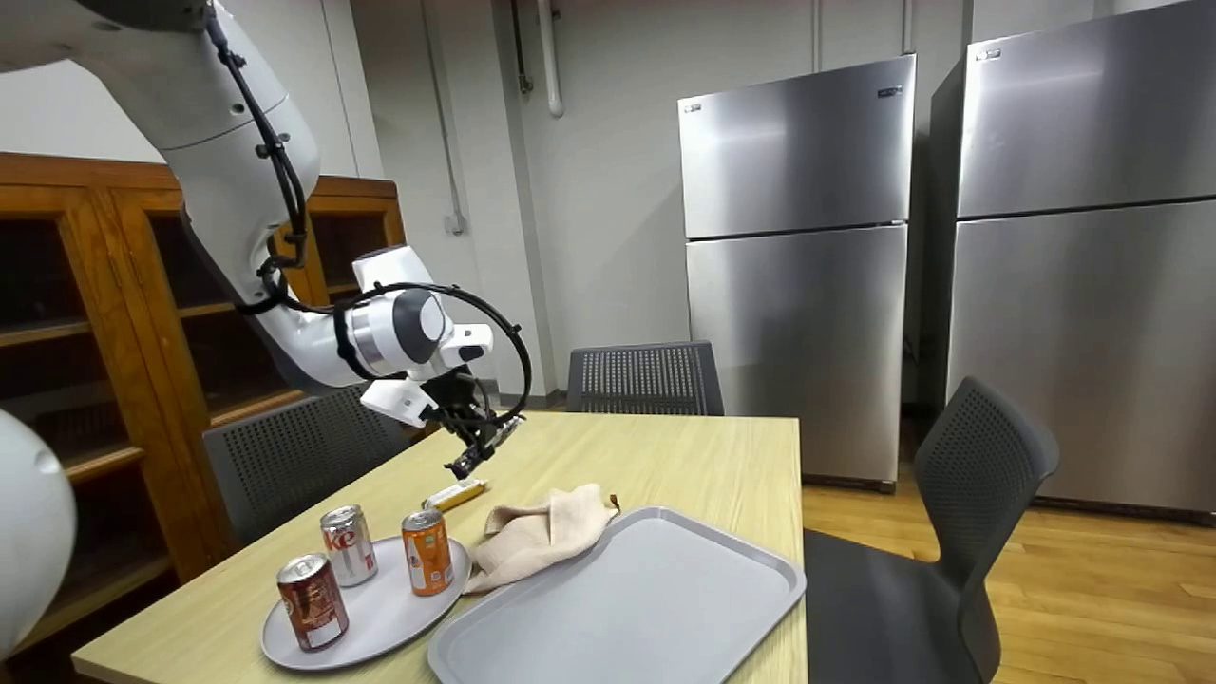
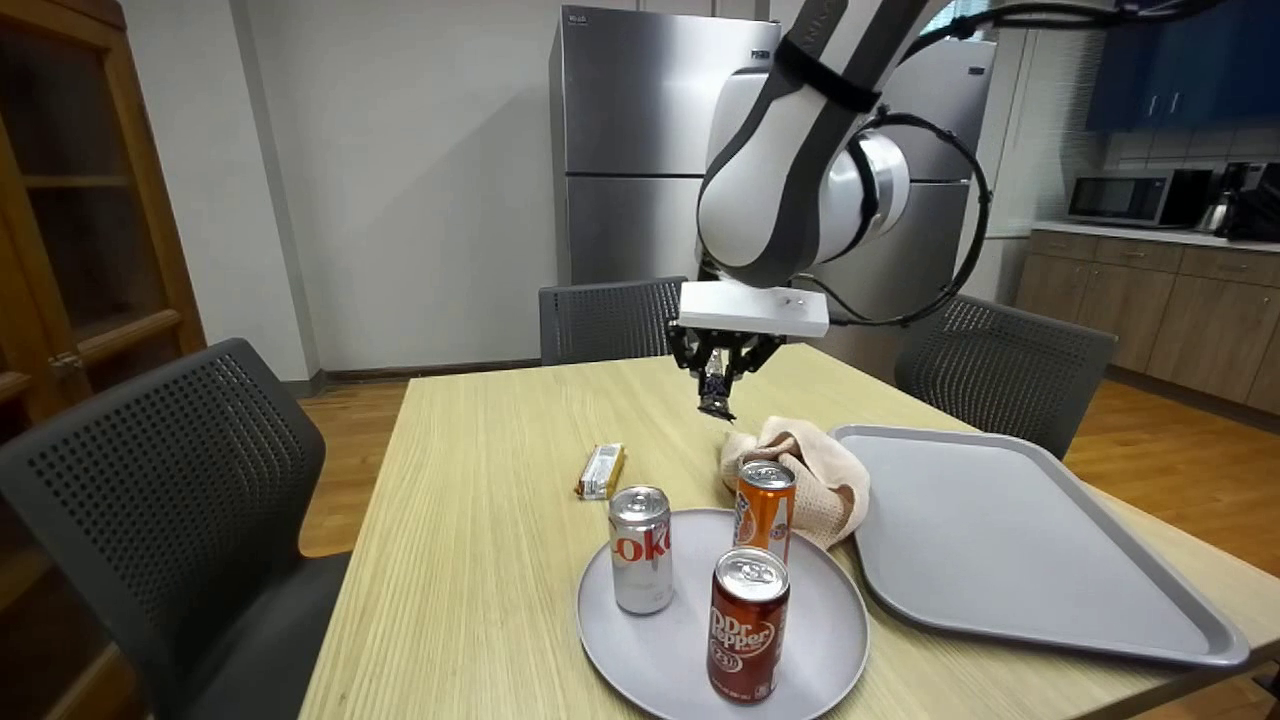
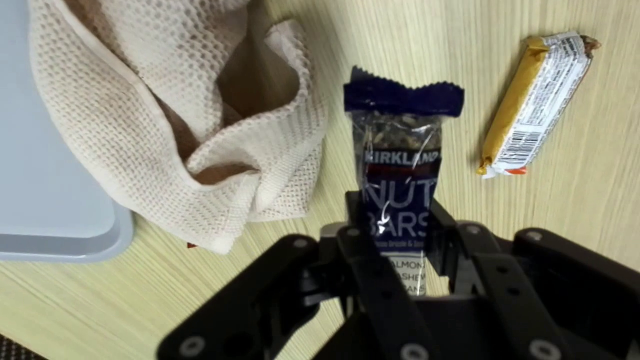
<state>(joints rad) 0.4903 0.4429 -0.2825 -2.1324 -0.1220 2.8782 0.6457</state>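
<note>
My gripper (image 3: 395, 215) is shut on a nut bar (image 3: 402, 172) in a dark blue and clear wrapper, its crimped end pointing away from the palm. Both finger pads press the bar's sides, and its lower part is partly hidden by the gripper. The gripper (image 2: 716, 378) hangs above the wooden table, with the bar held above the surface. Below and beside it lies a crumpled beige cloth (image 3: 175, 115). On the opposite side a yellow and white wrapped bar (image 3: 537, 105) lies flat on the table, also visible in both exterior views.
A grey round plate (image 2: 690, 650) carries a silver Coke can (image 2: 641, 560), an orange can (image 2: 765, 510) and a Dr Pepper can (image 2: 747, 630). Beside the cloth lies a grey tray (image 1: 627, 598). A small dark red thing (image 3: 191, 245) peeks from under the cloth. Chairs (image 1: 646, 378) surround the table.
</note>
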